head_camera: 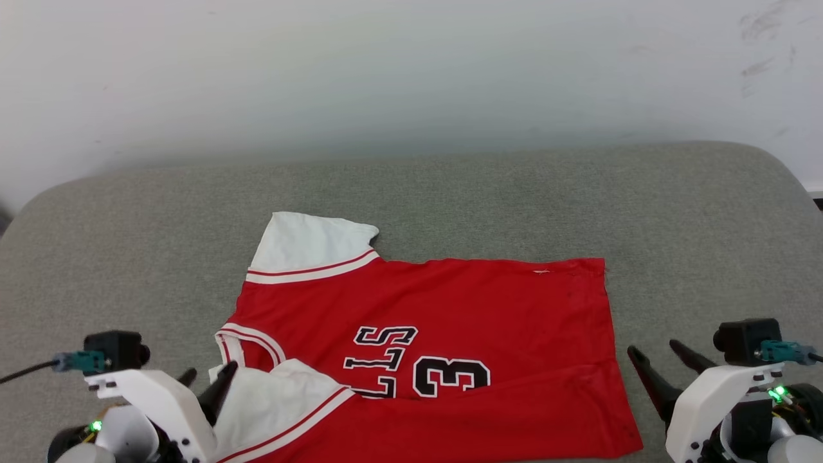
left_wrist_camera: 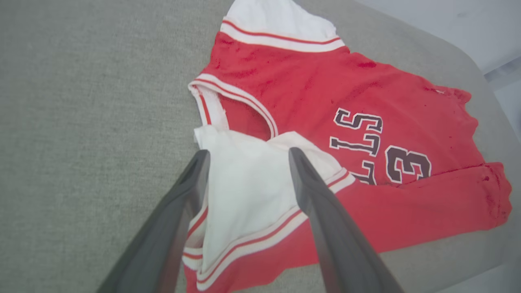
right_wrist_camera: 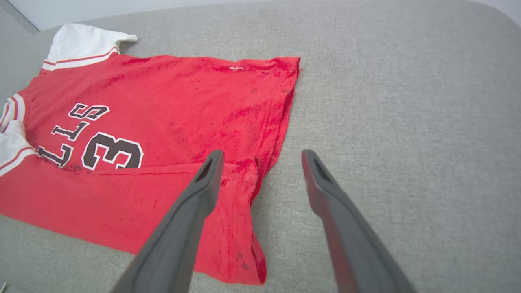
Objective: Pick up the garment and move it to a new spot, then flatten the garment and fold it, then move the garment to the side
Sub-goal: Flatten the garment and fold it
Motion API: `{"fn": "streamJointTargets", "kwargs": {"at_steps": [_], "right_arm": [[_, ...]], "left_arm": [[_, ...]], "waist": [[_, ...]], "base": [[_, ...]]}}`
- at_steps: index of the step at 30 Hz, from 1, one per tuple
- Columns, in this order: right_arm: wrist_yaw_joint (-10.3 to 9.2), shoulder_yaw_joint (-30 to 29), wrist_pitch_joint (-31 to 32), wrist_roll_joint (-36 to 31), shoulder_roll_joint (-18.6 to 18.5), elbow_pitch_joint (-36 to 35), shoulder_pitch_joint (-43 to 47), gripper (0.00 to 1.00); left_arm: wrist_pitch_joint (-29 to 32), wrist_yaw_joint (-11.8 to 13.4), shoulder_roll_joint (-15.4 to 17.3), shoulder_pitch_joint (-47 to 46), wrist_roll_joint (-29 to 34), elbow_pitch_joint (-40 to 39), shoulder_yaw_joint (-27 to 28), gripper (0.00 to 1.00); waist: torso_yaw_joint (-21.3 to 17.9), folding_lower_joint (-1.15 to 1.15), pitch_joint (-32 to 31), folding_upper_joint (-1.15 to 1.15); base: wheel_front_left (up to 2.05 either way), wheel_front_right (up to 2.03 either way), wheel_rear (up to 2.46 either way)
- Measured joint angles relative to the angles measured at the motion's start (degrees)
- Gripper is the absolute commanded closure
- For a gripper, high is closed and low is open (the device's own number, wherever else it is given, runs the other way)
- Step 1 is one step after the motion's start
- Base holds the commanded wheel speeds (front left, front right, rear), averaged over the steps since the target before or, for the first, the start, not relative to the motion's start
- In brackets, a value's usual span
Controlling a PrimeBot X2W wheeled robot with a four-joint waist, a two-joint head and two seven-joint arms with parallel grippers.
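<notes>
The garment, a red jersey with white sleeves and a black 3, lies spread sideways on the grey cushion, its near long edge folded up over the lettering. My left gripper stands open at the collar end, its fingers either side of the folded-over white sleeve, holding nothing. My right gripper is open just off the hem end; in its wrist view the garment's hem corner lies beside the left finger. The far sleeve lies flat.
The grey cushion has wide bare fabric to the right of the garment and behind it, up to a white wall. Its near edge runs just below the garment.
</notes>
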Motion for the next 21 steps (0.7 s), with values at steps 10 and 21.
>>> {"fn": "streamJointTargets", "kwargs": {"at_steps": [10, 21], "right_arm": [[0.0, -5.0, -12.2, -9.2, 7.1, -9.9, -5.5, 0.0], [0.0, -4.2, -14.5, -10.1, 11.1, -15.4, -12.8, 0.0]], "left_arm": [[-7.8, 1.5, -0.1, -19.5, 10.9, 3.0, 0.4, 0.0], [18.2, -8.3, 5.5, -47.8, 7.1, 15.1, -3.2, 0.0]], "waist": [[-2.7, 0.0, 6.7, 0.0], [-6.1, 0.01, 22.4, 0.0]], "base": [[0.0, 0.0, 0.0], [0.0, 0.0, 0.0]]}}
